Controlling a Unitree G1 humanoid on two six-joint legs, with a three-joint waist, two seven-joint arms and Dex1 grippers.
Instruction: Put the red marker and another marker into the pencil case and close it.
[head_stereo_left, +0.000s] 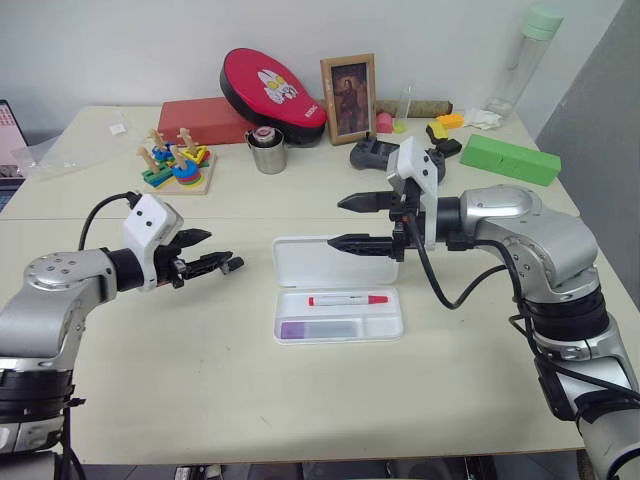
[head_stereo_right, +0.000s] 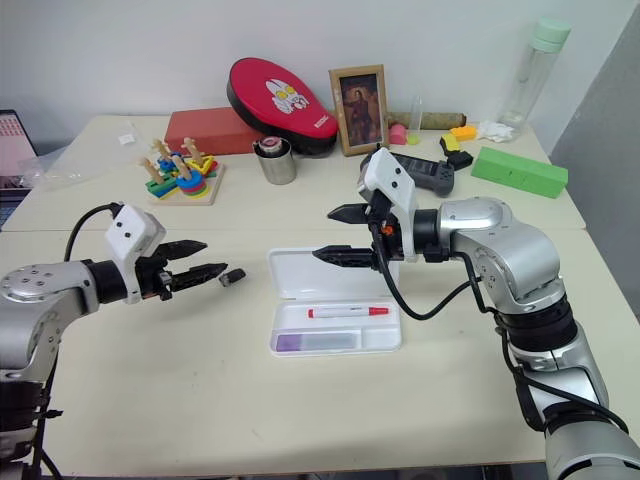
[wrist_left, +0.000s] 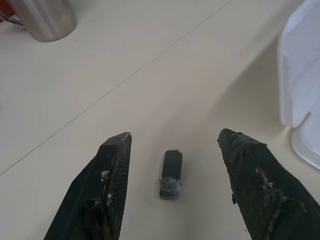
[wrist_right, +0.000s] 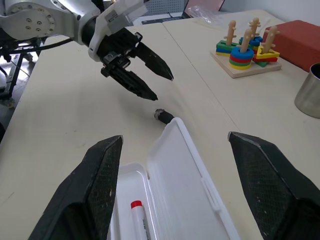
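The pencil case (head_stereo_left: 335, 262) lies open in the middle of the table, its lid flat behind the tray. In the tray's far compartment rests the red marker (head_stereo_left: 347, 299). The purple-capped marker (head_stereo_left: 318, 329) sits in the near compartment. My right gripper (head_stereo_left: 352, 222) hovers open above the lid, pointing left, with nothing between its fingers. My left gripper (head_stereo_left: 218, 247) is open to the left of the case, low over the table. A small dark grey stub (wrist_left: 171, 175) lies on the table between and just past its fingers (wrist_left: 112, 170), untouched.
Along the back stand a steel cup (head_stereo_left: 268, 150), a wooden stacking toy (head_stereo_left: 175, 165), a red box, a red pad, a photo frame (head_stereo_left: 347, 98), a black controller, a green box (head_stereo_left: 510, 158) and a tall bottle. Bare table lies in front of the case.
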